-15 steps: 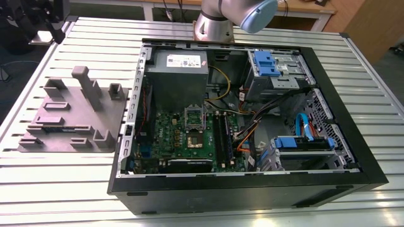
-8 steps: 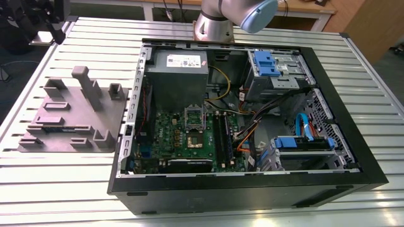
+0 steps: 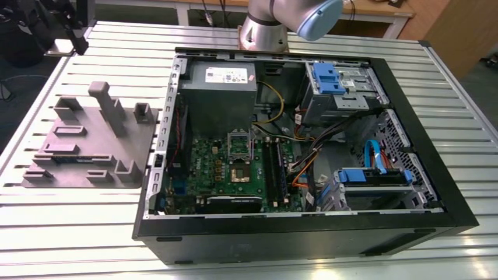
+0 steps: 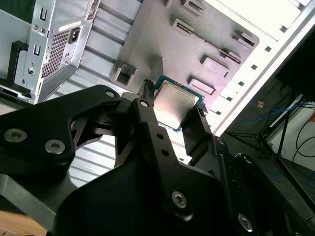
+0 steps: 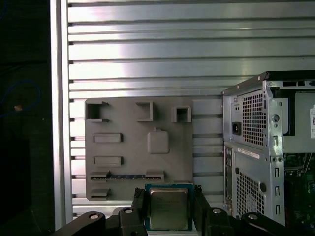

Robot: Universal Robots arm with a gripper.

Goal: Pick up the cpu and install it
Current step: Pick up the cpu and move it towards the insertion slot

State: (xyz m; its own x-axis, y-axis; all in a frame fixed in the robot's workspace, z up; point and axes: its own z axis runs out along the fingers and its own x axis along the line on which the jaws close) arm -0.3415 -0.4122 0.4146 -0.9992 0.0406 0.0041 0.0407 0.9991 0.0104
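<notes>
Closed fingers (image 5: 139, 205) are gripping the cpu (image 5: 168, 209) in both wrist views; the exterior view is showing the socket (image 3: 239, 170), grey tray (image 3: 86, 149) at nine o'clock.

white label (image 3: 220, 74) on power supply (image 3: 218, 111), print not legible

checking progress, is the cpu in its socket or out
Out: both wrist views show the cpu clamped in the gripper, outside the case; the exterior view's socket is bare.

Open computer case (image 3: 311, 236) beside grey parts fixture (image 3: 92, 141) on slatted metal table (image 3: 70, 233).
</notes>
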